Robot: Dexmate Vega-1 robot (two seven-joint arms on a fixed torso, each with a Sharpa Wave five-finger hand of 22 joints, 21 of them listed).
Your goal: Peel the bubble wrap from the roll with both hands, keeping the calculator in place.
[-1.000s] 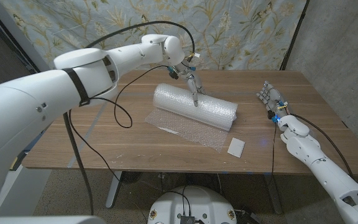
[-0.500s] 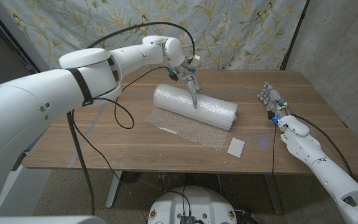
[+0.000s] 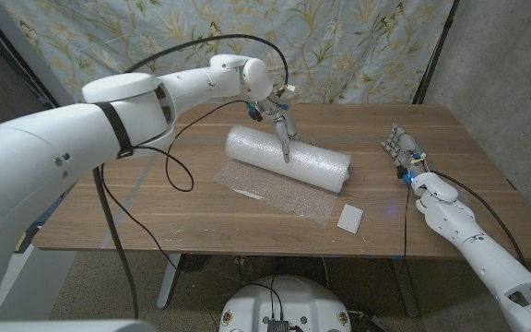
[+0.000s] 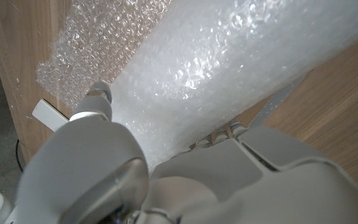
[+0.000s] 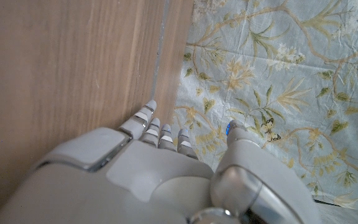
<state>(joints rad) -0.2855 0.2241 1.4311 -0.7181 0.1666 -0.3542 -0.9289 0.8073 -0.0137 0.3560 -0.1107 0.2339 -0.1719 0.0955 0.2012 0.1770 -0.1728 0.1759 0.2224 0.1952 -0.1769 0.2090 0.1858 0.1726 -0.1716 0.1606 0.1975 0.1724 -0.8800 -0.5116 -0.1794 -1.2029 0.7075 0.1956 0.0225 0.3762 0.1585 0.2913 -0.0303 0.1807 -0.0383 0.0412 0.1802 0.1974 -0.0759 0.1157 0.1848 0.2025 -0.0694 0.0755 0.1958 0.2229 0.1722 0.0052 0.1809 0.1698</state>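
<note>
Wooden table [image 3: 155, 198], items listed from the robot's left to its right.

Left hand [image 3: 279, 124]: reaches in over the far side of the table and comes down on top of the roll of bubble wrap [image 3: 289, 157], one finger pointing down and touching its upper surface. It presses rather than grips; nothing is enclosed. The other fingers are spread open, not curled in.

Roll: lies on its side at mid-table, slanting from far left to near right. A loose sheet [image 3: 275, 192] is already unrolled toward the near edge and lies flat on the wood.

Calculator [image 3: 349, 218]: a small pale slab at the near right corner of the loose sheet, just off it, with a narrow strip of bare wood between.

Right hand [image 3: 400, 148]: well apart from the roll, toward the right edge, fingers extended and apart, holding nothing, touching no task item.

Risks, as a judgement: with only an open hand as restraint, the roll could turn or slide under pressure. Any pull on the loose sheet would not drag the calculator along with it, since the two do not touch.
</note>
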